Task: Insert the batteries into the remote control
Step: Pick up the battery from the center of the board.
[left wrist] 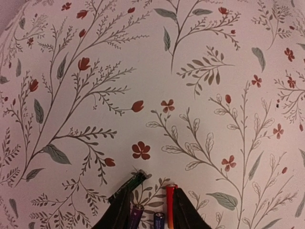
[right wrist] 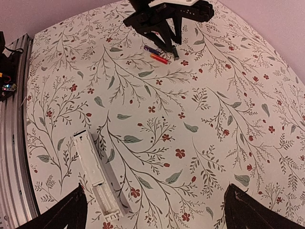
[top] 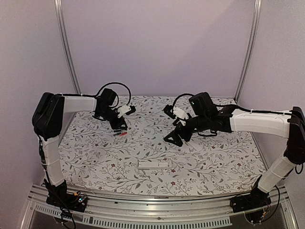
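Toward the far left of the flower-printed table cover, the left gripper straddles the slim black and red batteries lying there. Its jaws are narrowly apart; whether they pinch one, I cannot tell. The long white plastic remote control lies well apart, open compartment upward, unobstructed. The right gripper hovers near it, jaws wide, empty.

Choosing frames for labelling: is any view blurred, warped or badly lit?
Top external: soft and low in detail, with even, pinkish light and no glare; the batteries are mere streaks. Left wrist: crisp, but the floral cloth bulges as through a fisheye lens and is shaded at the top-left corner. Right wrist: crisp on the remote, with straight edges bowed near the frame's borders.
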Tool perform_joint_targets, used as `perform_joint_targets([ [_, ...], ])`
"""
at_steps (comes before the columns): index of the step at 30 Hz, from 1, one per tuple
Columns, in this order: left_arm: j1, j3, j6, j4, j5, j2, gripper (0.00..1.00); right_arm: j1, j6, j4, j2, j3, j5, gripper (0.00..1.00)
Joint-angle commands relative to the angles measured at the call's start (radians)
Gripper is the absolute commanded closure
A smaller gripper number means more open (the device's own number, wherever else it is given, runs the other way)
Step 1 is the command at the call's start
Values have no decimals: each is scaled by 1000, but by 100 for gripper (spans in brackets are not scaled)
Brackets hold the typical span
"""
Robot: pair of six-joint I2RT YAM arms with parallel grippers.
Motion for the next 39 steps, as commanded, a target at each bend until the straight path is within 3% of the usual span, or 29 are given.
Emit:
perform_joint_targets([
  [1, -10, 35, 5, -68, 31, 36, 68, -8, 1, 8, -3, -22, 3, 1],
  [5, -12, -22, 10, -32, 29, 23, 70, -9, 1, 9, 2, -22, -2, 1],
  [17, -27, -11, -7, -7, -12, 75, 76, -11, 1, 9, 9, -23, -7, 1],
  [39, -25, -42, -22, -10, -20, 54, 78, -13, -6, 4, 1, -28, -7, 1],
])
